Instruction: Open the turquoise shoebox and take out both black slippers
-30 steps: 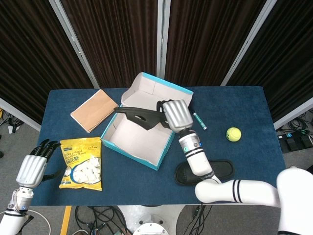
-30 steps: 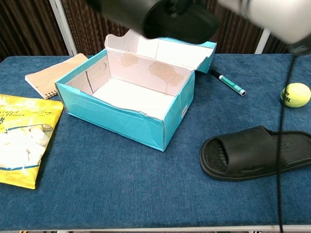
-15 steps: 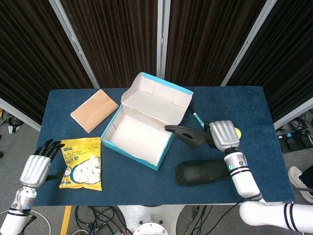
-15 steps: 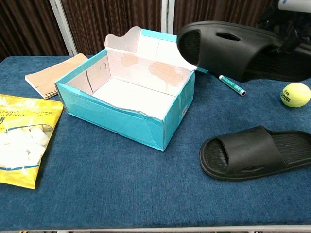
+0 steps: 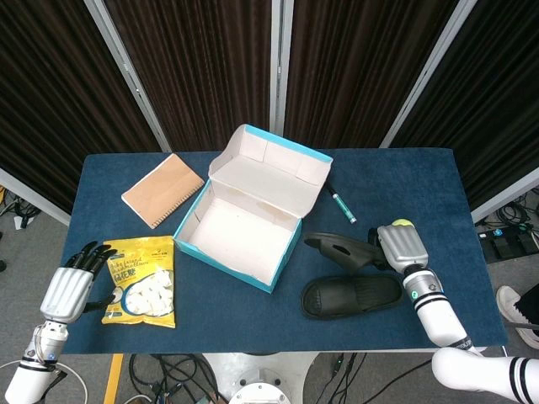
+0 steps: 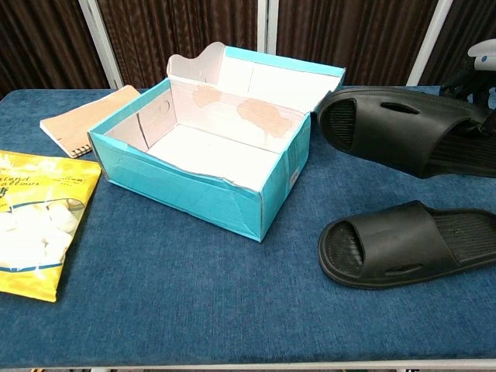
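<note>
The turquoise shoebox (image 5: pixel 240 220) (image 6: pixel 203 186) stands open and empty at the table's middle, its lid tipped back. One black slipper (image 5: pixel 352 295) (image 6: pixel 403 244) lies flat on the blue cloth right of the box. My right hand (image 5: pixel 402 246) holds the second black slipper (image 5: pixel 341 249) (image 6: pixel 403 130) by its heel end, low over the table and just behind the first; its toe points toward the box. In the chest view only a sliver of that hand (image 6: pixel 479 66) shows. My left hand (image 5: pixel 69 289) hangs open off the table's front left edge, holding nothing.
A yellow snack bag (image 5: pixel 141 280) (image 6: pixel 31 232) lies at the front left. A brown notebook (image 5: pixel 162 189) (image 6: pixel 85 120) sits behind it. A teal marker (image 5: pixel 342 204) lies right of the box lid. A yellow tennis ball (image 5: pixel 402 223) peeks out behind my right hand.
My right hand has carried the second slipper from over the box, rightward and down, until it hangs just behind the first slipper. The left hand drifted slightly.
</note>
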Controlling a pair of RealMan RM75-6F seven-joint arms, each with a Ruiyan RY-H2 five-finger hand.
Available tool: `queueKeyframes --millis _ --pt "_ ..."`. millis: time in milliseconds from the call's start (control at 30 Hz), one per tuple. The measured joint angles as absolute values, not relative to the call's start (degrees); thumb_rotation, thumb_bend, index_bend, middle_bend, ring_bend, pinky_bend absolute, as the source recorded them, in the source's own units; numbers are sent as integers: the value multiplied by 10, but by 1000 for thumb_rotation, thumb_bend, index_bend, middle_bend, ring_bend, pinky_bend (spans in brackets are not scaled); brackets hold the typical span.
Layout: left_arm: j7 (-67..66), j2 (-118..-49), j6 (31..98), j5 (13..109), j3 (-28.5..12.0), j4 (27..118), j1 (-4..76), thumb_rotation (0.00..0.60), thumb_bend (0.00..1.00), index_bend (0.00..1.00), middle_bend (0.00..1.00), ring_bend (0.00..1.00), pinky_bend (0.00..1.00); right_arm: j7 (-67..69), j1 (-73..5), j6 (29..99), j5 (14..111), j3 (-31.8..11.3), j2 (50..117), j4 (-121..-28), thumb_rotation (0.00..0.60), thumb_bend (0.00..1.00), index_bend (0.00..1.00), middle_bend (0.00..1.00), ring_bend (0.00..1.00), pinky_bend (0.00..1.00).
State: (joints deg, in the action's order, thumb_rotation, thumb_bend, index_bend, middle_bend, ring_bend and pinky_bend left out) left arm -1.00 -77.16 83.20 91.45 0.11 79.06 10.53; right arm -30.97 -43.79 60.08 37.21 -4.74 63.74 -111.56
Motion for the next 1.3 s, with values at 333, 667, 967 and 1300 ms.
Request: queueKeyframes --millis 333,667,967,1300 --pt "-28 -774 816 904 0 797 110 600 87 189 156 92 303 -237 -448 538 342 -75 654 -1034 600 141 42 159 5 68" --pt "-36 -770 817 903 0 806 110 600 87 189 156 92 302 -217 -456 520 328 -89 673 -1001 600 105 0 35 0 0" --pt "-36 -768 824 908 -2 812 111 600 88 189 156 92 302 -187 -418 604 429 -96 653 -1046 600 53 0 51 0 0" --pt "-43 -767 838 909 -7 820 109 600 87 189 156 92 302 -214 -310 812 623 -45 656 -1100 600 57 0 8 0 0"
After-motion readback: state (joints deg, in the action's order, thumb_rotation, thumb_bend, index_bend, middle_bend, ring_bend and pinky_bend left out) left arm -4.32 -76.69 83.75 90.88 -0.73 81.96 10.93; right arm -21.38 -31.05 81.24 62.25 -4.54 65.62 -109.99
